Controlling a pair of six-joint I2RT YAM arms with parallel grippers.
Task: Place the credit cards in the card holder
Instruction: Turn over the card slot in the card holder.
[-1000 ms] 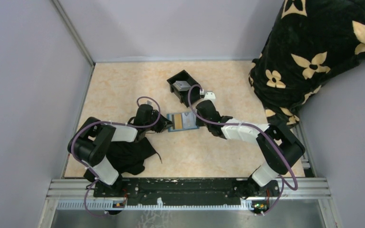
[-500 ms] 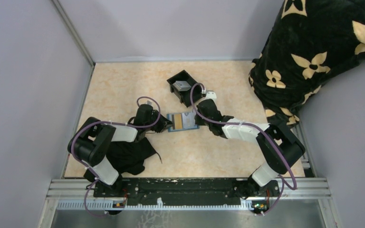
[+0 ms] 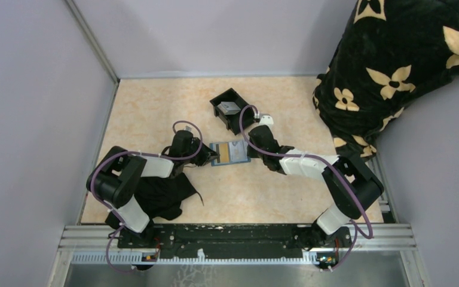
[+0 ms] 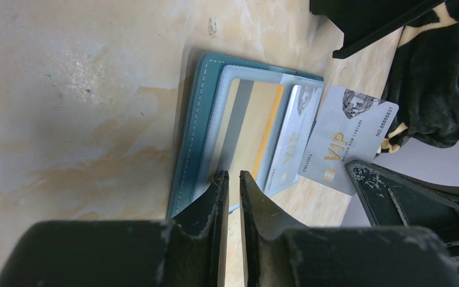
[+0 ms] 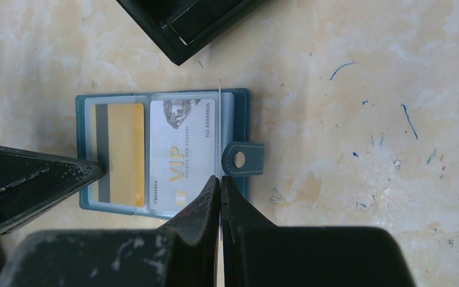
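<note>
Card holder (image 5: 241,116) lies open on the worktop (image 5: 346,179), with a tan-yellow card (image 5: 122,152) and a silver card (image 5: 182,149) in its sleeves. Your right gripper (image 5: 220,179) has its jaws pinching a second grey-silver card (image 4: 349,140), held on edge over the snap side. Your left gripper (image 4: 233,179) meets the opposite edge with its jaws nearly pressed together; you cannot tell whether they pinch it.

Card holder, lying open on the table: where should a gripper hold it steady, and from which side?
Probably the outer left edge of the card holder, approached low from the left arm's side. It lies flat and open, so only that thin cover rim offers a bite; the snap tab side is crowded by the right gripper, shut on a silver card.
</note>
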